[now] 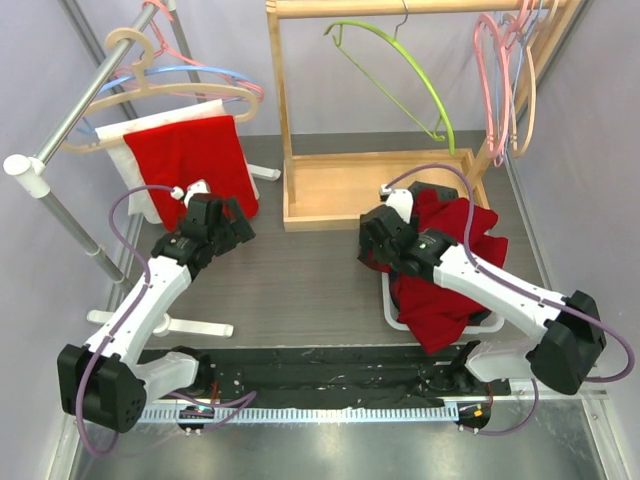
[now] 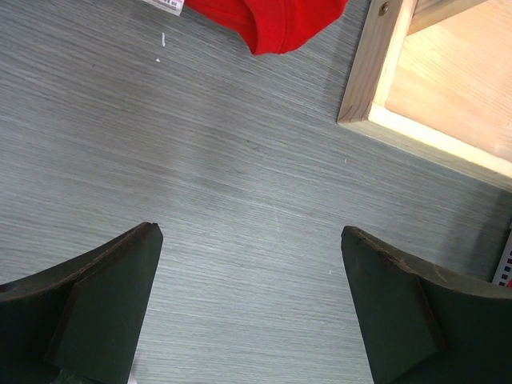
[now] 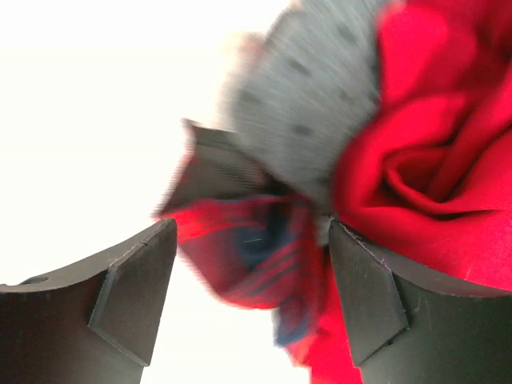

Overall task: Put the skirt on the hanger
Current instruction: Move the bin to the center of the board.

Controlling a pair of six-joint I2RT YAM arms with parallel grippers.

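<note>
As nothing is gripped, task barely begun.
Right gripper [image 3: 252,236] spread over plaid skirt [image 3: 258,268]; left gripper [image 2: 252,234] spread, empty; green hanger [image 1: 380,27] bare.

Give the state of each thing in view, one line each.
left gripper, jaws open, empty.
right gripper, jaws open, over the clothes heap.
clothes heap, crumpled in its basket.
green hanger, hung on the wooden rack, empty.
red garment, hung up, flat.
</note>
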